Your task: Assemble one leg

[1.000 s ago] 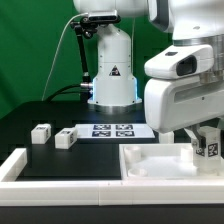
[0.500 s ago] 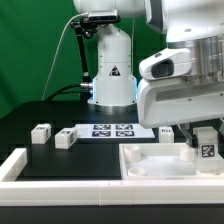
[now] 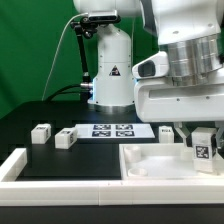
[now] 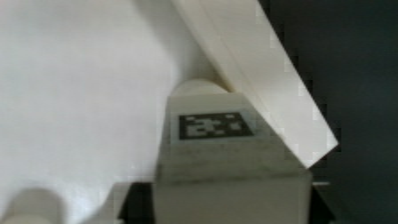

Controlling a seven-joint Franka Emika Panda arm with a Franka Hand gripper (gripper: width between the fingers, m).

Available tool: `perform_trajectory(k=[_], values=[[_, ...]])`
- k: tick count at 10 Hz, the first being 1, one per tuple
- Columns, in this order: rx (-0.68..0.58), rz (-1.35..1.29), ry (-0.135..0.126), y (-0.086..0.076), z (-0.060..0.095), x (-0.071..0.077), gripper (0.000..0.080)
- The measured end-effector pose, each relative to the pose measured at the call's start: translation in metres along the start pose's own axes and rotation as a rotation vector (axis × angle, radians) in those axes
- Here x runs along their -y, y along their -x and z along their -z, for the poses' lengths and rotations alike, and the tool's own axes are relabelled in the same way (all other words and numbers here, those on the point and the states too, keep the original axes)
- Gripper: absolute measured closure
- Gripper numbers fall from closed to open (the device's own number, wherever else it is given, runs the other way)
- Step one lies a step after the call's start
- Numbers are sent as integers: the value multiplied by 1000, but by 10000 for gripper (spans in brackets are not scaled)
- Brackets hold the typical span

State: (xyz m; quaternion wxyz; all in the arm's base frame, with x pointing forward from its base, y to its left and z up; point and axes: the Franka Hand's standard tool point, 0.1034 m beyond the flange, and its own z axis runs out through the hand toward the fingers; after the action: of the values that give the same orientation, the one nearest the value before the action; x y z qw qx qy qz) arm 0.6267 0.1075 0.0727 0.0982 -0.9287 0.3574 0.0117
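At the exterior view's right, jaws clamped the leg [image 3: 203, 152] by its plain sides; it appeared light, rigid, slick.

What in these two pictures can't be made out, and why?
Exterior view: whether the leg in the gripper touches the tray; the arm crowds it, too small.
Wrist view: the leg's far end, hidden by the leg itself; the gripper's hold on it, cut off by the edge.
Exterior view: the tray's right end, cut off by the edge.
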Motion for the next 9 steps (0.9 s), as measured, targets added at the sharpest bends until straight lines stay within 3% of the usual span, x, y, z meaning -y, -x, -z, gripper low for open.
perform_trajectory(k=[4, 7, 9], values=[[-12, -488, -17, 2, 0, -1, 505], [4, -645, -23, 3, -1, -1, 505], [4, -575, -23, 4, -1, 0, 270]])
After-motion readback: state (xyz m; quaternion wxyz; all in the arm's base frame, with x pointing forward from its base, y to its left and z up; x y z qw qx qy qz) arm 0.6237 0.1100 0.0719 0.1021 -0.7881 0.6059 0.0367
